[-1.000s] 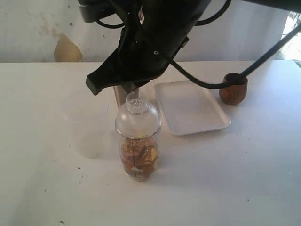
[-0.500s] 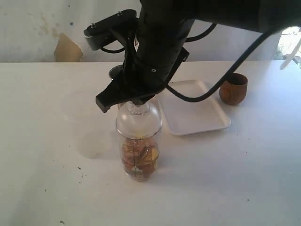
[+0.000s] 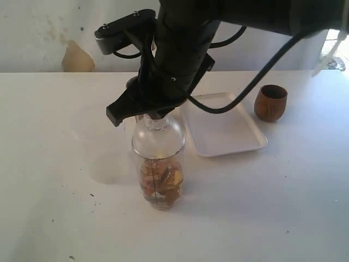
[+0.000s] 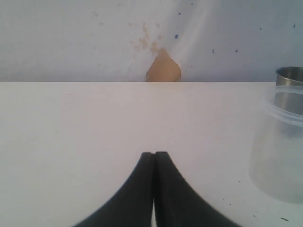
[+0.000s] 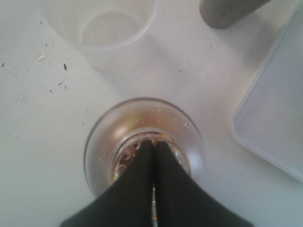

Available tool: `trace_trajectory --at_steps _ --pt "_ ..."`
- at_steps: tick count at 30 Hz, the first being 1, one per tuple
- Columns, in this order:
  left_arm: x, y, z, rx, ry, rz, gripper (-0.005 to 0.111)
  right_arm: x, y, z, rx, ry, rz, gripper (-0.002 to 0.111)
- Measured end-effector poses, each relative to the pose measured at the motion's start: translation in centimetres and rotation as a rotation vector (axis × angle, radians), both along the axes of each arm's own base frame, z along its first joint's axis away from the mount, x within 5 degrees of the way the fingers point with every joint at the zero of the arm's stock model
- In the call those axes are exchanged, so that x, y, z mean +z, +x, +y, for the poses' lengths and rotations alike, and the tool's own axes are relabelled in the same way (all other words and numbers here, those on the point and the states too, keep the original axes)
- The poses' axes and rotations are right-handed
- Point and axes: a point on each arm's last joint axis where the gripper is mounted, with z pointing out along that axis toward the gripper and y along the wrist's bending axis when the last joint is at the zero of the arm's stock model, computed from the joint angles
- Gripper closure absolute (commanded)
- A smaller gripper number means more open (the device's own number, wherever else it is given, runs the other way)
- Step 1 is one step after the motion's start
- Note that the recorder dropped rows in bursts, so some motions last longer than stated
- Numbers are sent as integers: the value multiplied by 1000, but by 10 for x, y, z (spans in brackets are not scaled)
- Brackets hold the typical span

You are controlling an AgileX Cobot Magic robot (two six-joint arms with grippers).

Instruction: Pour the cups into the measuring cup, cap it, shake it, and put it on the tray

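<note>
**Capped measuring cup upright mid-table under the right pincer**

Shows the measuring cup [image 3: 158, 169] standing on the white table [image 3: 49, 207], near the middle, long axis vertical, mouth pointing straight up. Holds brown pieces in its lower half, printed scale facing the camera. Wears a clear domed lid [image 3: 158, 136] on top. Places the right gripper [image 5: 153, 156] directly above, fingers pressed together with no gap, tips at the lid's perforated crown; cannot tell whether touching. Finds the tray [image 3: 229, 153] at 2 o'clock, near, flat. Finds the wooden cup [image 3: 270, 102] further out at 2 o'clock, upright beyond the tray. Sets a faint translucent cup [image 5: 102, 28] and the steel tumbler [image 5: 227, 12] just past the measuring cup. Shows the left gripper [image 4: 154, 161] pressed together too, over bare table.
</note>
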Motion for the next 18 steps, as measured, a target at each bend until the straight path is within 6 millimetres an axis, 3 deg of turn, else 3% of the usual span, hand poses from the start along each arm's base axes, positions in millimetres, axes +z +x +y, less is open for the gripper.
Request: trace_trajectory --at_steps 11,14,18 --pt "0 0 0 0 0 0 107 8 -5 -4 3 8 -8 107" --pt "0 0 0 0 0 0 107 10 -7 -5 11 10 -10 97" --pt "0 0 0 0 0 0 107 14 -10 -7 26 10 -19 74"
